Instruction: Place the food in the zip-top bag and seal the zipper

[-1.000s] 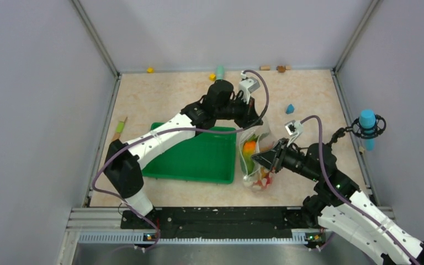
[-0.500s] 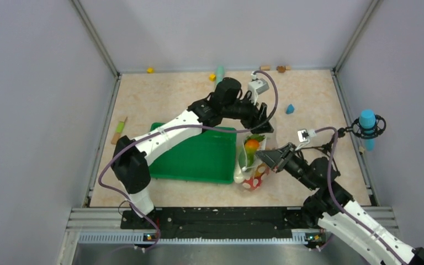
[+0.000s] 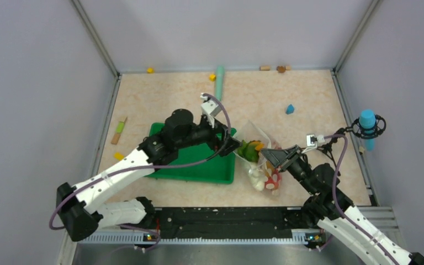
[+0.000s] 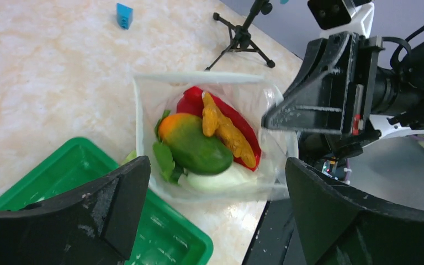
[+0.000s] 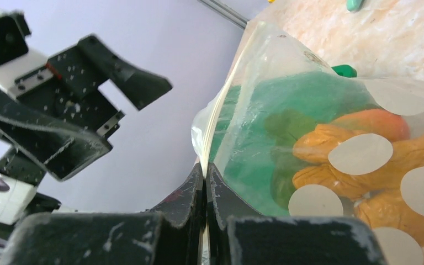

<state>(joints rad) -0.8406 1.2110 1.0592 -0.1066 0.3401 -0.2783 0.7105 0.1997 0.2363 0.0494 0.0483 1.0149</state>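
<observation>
The zip-top bag (image 3: pixel 258 161) with white dots stands right of the green tray, its mouth (image 4: pixel 199 77) gaping open. Inside lie the food pieces: an orange-green mango (image 4: pixel 196 148), a red chili (image 4: pixel 245 127), a yellow-orange bunch (image 4: pixel 223 128), a white radish (image 4: pixel 221 179) and a green leaf (image 4: pixel 163 157). My right gripper (image 3: pixel 274 157) is shut on the bag's edge (image 5: pixel 221 110) at the zipper strip, the plastic pinched between its jaws (image 5: pixel 205 172). My left gripper (image 3: pixel 229 144) hovers open at the tray's right end, just left of the bag, touching nothing (image 4: pixel 215 221).
The green tray (image 3: pixel 196 163) lies left of the bag. A teal stick (image 3: pixel 220 74), yellow blocks (image 3: pixel 150 70), wooden blocks (image 3: pixel 273 68) and a blue block (image 3: pixel 290 109) lie toward the back wall. A blue microphone (image 3: pixel 367 124) stands at the right edge.
My left gripper opened, let go of the bag's far edge and drew back toward the near left, over the tray. The bag tipped and shifted slightly right, still held by the right gripper.
</observation>
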